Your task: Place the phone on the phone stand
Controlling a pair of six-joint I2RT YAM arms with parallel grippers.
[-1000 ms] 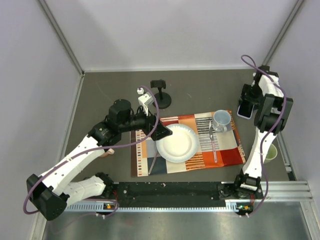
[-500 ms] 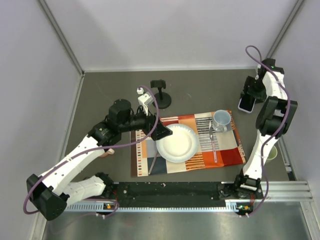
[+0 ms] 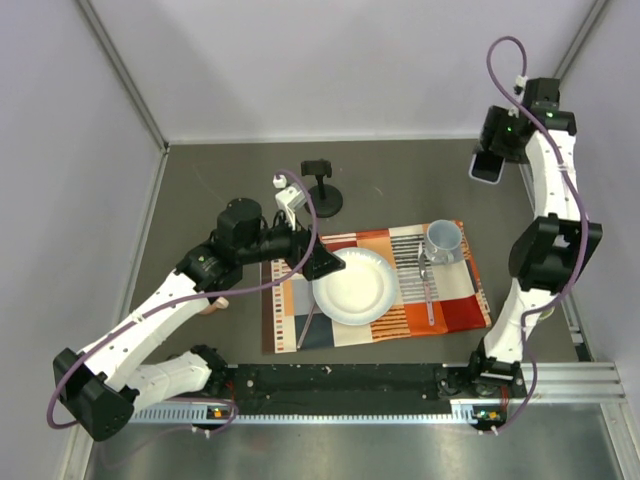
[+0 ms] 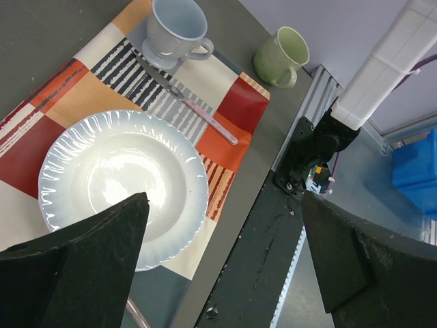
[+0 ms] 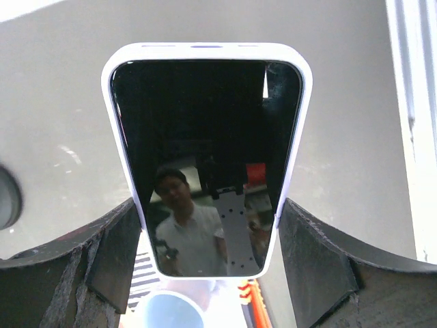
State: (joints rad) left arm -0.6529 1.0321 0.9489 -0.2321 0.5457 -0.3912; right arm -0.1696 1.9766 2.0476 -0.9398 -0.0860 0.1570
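Grey table (image 3: 400, 170), one phone (image 5: 205, 157) gripped by right fingers (image 5: 113, 256), left fingers (image 4: 82, 263) spread empty, one phone stand (image 3: 324, 200)

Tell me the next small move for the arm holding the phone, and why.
Probably swing the right gripper left toward the phone stand: it grips the phone by its edges at the far right, while the stand sits empty, well to its left.

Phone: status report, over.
Right gripper: jaws shut on phone, far right. Left gripper: jaws open at plate edge. Phone stand empty, path looks clear.
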